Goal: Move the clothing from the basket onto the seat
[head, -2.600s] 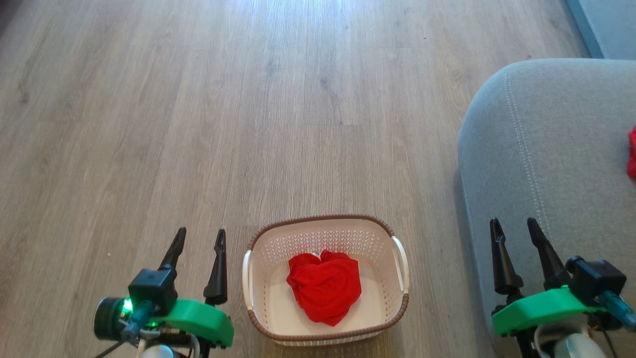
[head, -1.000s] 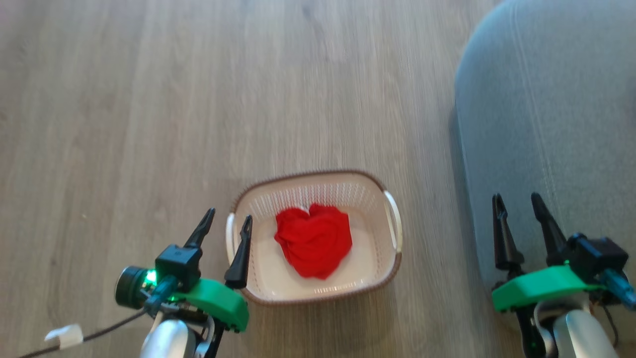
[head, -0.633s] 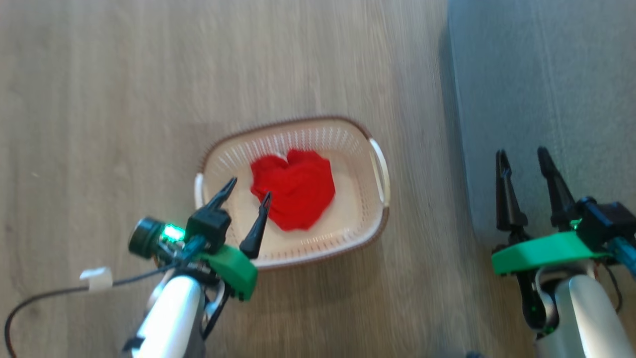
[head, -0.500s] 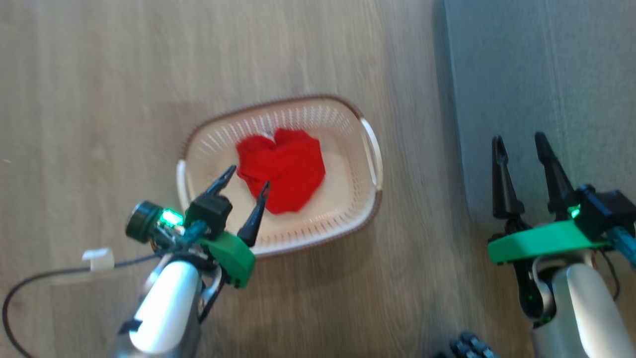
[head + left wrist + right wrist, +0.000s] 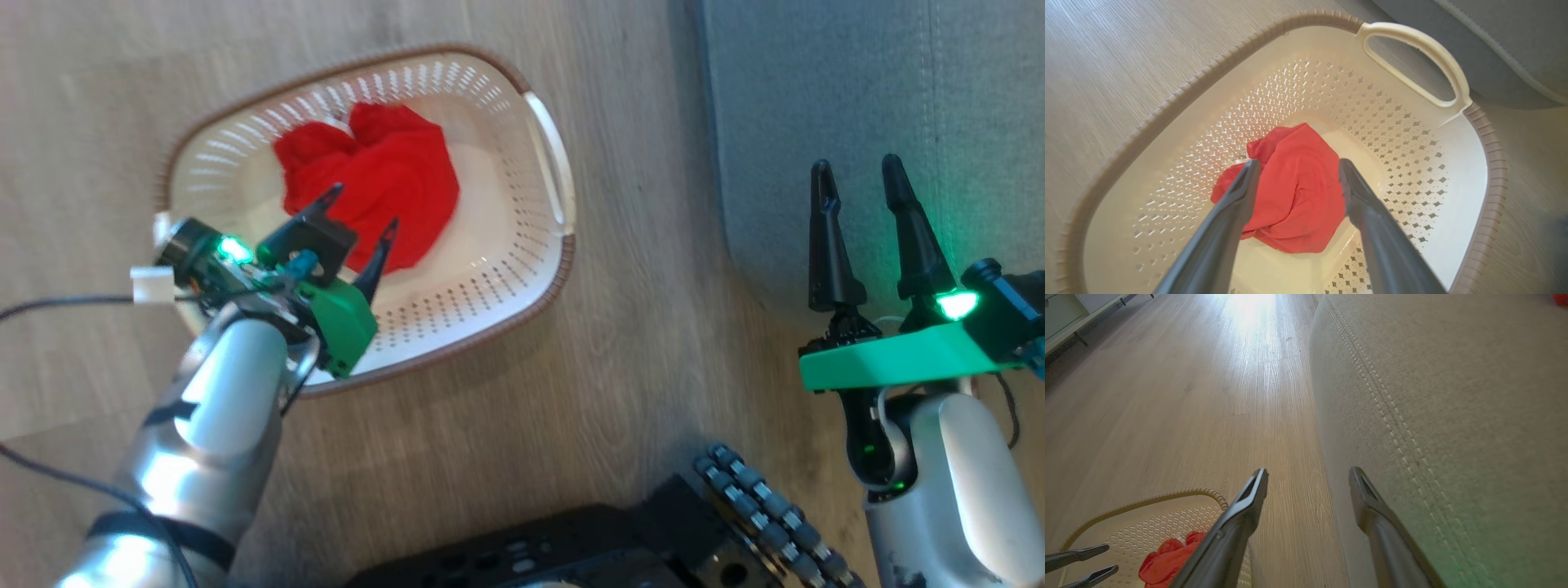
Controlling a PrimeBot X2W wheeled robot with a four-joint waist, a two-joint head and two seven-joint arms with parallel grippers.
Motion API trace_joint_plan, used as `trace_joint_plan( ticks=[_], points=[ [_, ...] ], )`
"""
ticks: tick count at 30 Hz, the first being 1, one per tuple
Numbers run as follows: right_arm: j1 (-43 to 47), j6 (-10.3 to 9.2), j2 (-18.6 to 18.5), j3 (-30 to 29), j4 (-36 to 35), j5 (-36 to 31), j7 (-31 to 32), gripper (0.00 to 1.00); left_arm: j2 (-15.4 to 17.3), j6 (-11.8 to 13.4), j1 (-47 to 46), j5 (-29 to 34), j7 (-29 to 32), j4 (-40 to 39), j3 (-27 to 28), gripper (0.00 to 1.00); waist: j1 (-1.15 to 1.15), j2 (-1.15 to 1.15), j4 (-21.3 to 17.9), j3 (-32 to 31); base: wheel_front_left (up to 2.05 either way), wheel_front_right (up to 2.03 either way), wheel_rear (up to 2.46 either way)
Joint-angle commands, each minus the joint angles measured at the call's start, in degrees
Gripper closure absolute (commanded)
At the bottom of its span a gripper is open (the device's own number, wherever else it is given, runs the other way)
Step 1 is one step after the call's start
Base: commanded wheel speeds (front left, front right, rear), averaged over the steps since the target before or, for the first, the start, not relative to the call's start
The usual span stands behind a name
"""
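Pale wood-plank floor (image 5: 637,351) runs under everything. Nearest, at the bottom edge of the head view, sits the robot's dark base (image 5: 571,547). At lower left the left gripper (image 5: 366,205) hangs inside the basket (image 5: 490,269), jaws spread wide and holding nothing, its tips over the near side of the clothing (image 5: 392,163); whether they touch it cannot be told. That red bundle lies on the basket's bottom, upper left of the frame. At right the right gripper (image 5: 856,163) is likewise parted and empty, over the edge of the seat (image 5: 816,82).
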Motion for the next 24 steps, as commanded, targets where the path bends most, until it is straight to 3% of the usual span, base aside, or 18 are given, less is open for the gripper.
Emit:
trace_joint_plan(
  ticks=[1, 12, 24],
  points=[
    [0.88, -0.01, 0.17, 1.48, -1.86, 0.96, -0.51, 0.00, 1.59, -0.17, -1.16, 0.84, -0.29, 1.48, 0.37, 0.00, -0.01, 0.00, -2.62, 3.29, 0.00, 0.00, 0.00],
    [-0.45, -0.01, 0.18, 5.83, -2.90, 3.99, -0.51, 0.00, 3.86, 0.86, -12.59, 4.94, 0.25, 20.16, -3.99, 0.00, -0.01, 0.00, -7.62, 7.73, 0.00, 0.00, 0.00],
    [1.14, -0.01, 0.18, 6.83, -4.14, 5.22, -0.51, 0.00, 3.90, 1.27, -19.33, 7.50, 7.38, 28.73, -7.72, 0.00, -0.01, 0.00, -9.49, 9.47, 0.00, 0.00, 0.00]
  ],
)
